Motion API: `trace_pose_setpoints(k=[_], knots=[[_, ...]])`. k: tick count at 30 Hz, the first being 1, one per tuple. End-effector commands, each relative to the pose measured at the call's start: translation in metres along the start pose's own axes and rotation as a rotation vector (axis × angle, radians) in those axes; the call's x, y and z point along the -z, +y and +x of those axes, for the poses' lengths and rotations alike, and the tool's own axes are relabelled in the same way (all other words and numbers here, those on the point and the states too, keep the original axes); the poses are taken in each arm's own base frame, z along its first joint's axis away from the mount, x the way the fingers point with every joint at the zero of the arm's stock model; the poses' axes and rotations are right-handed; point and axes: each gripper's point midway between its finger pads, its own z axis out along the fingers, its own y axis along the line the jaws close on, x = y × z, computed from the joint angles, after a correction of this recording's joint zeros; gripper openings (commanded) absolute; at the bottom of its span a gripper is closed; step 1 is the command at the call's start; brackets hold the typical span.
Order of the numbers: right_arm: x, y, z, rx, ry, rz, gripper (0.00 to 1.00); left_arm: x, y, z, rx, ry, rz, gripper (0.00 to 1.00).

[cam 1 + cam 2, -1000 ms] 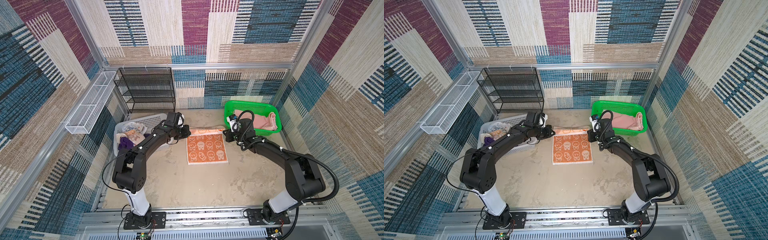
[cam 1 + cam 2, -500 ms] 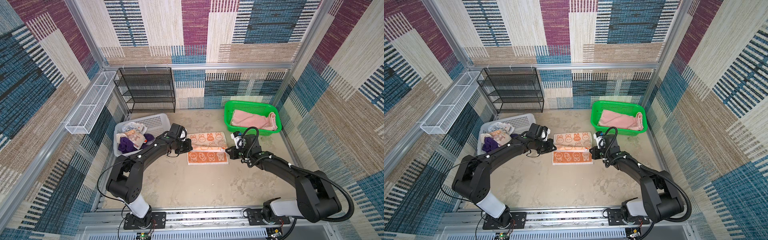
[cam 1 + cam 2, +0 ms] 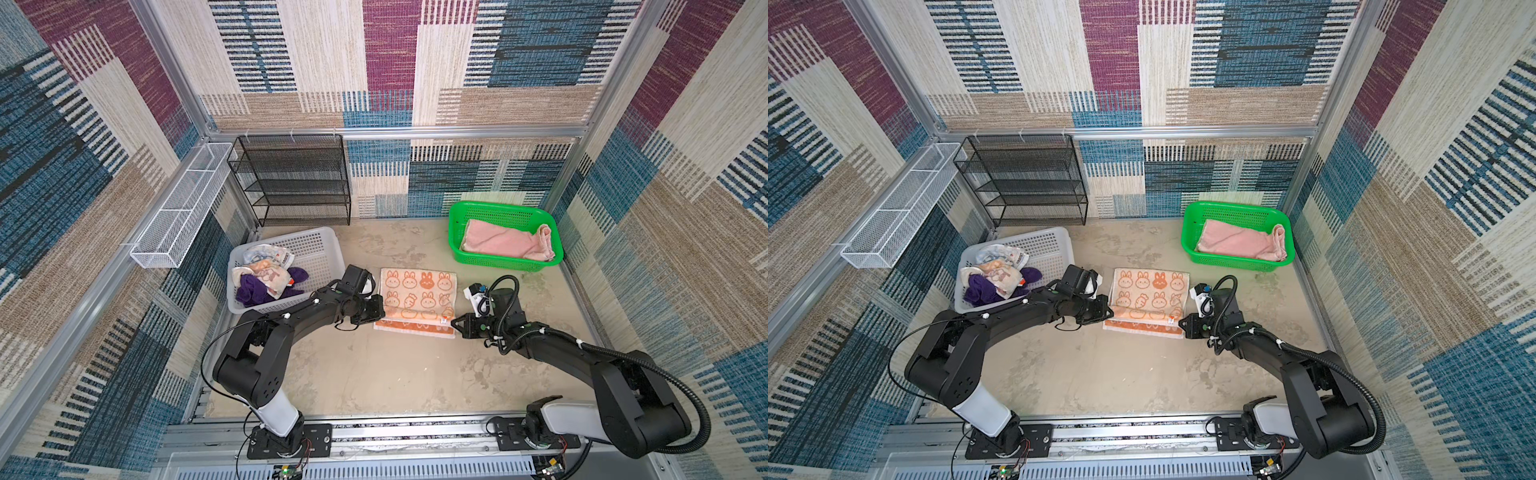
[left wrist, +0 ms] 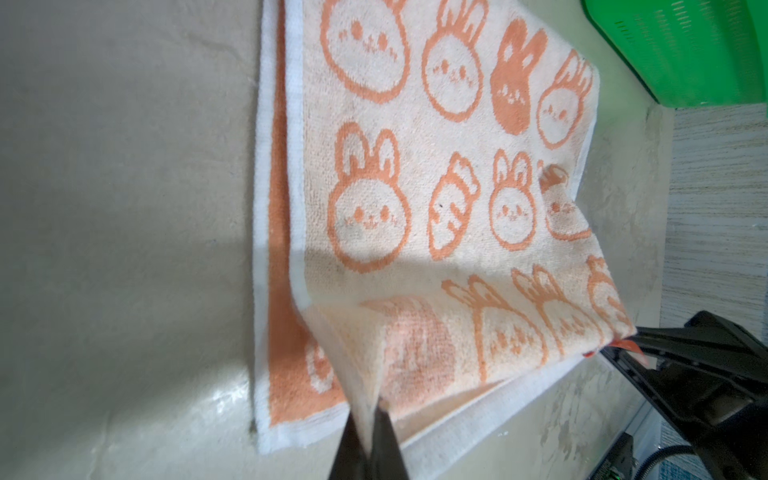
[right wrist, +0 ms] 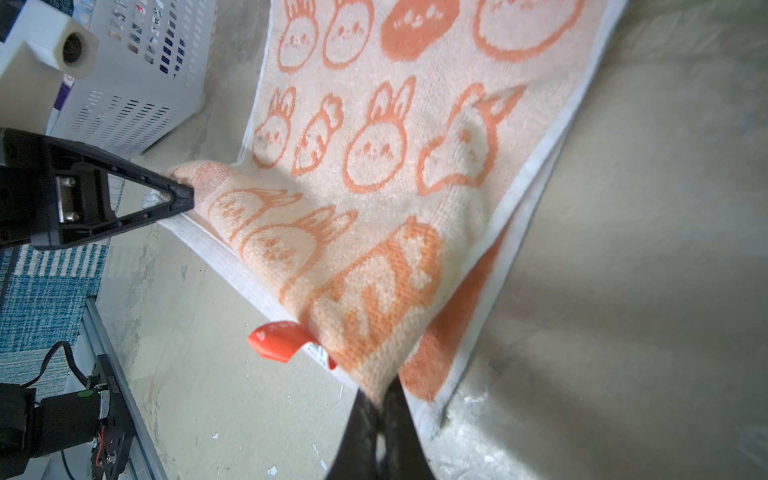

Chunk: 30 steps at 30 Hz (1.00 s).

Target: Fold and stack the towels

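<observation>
Orange towel (image 3: 419,291) half-folded; left fingers (image 4: 388,449) and right fingers (image 5: 401,436) clamped shut on lifted corners. Next: lay onto near edge, align, release.

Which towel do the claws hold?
The orange rabbit towel, pinched by left claw and right claw; the pink towel, purple towel and whitish towel lie untouched.

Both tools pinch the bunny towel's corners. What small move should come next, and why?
Probably carry both corners down onto the near hem: the left tool and right tool hold the towel with its folded layer raised, just short of that hem.
</observation>
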Motion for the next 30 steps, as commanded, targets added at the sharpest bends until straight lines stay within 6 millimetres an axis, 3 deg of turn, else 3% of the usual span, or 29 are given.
trace_pose_setpoints(k=[1, 4, 8, 13, 18, 23, 26, 30], knots=[[-0.002, -0.021, 0.009, -0.064, 0.013, 0.091, 0.0, -0.003, 0.027, -0.002, 0.029, -0.048, -0.121, 0.0], [-0.007, -0.024, 0.019, -0.079, 0.045, 0.096, 0.0, -0.008, 0.028, 0.001, 0.03, -0.045, -0.12, 0.0], [-0.009, -0.026, 0.026, -0.089, 0.07, 0.099, 0.05, -0.01, 0.029, 0.005, 0.027, -0.048, -0.125, 0.16], [-0.007, -0.025, 0.03, -0.083, 0.079, 0.103, 0.2, -0.006, 0.028, 0.006, 0.016, -0.059, -0.13, 0.35], [0.003, -0.025, 0.024, -0.061, 0.058, 0.138, 0.48, 0.006, 0.023, 0.002, -0.012, -0.095, -0.125, 0.63], [0.029, -0.024, -0.014, -0.016, -0.095, 0.236, 0.73, 0.029, 0.004, -0.019, -0.079, -0.164, -0.105, 0.86], [0.044, -0.025, -0.046, 0.003, -0.201, 0.303, 0.76, 0.038, -0.007, -0.038, -0.122, -0.211, -0.112, 0.98], [0.05, -0.026, -0.085, 0.016, -0.298, 0.348, 0.73, 0.042, -0.014, -0.068, -0.175, -0.26, -0.162, 1.0]])
